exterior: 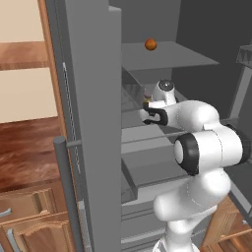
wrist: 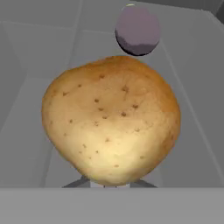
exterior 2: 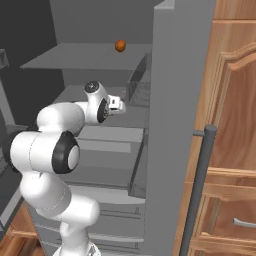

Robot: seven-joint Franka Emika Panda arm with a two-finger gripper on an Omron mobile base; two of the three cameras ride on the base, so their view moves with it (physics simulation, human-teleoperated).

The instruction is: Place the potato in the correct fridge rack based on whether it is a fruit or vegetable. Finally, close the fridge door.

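While gripped, potato [wrist: 111, 124] lies tilted — long axis running upper-right to lower-left.

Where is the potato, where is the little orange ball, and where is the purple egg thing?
potato [wrist: 111, 127]: hand view, middle of its speckled tan skin.
orange-brown round item [exterior: 151, 45]: left base view, its centre, sitting on the top shelf.
purple roundish item [wrist: 138, 29]: hand view, its middle, just beyond the potato.

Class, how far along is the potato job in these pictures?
Done: the arm has reached into the open fridge at the second rack. In hand: the gripper is shut, apparently on the potato, over that rack. Left: release it, withdraw, close the fridge door.
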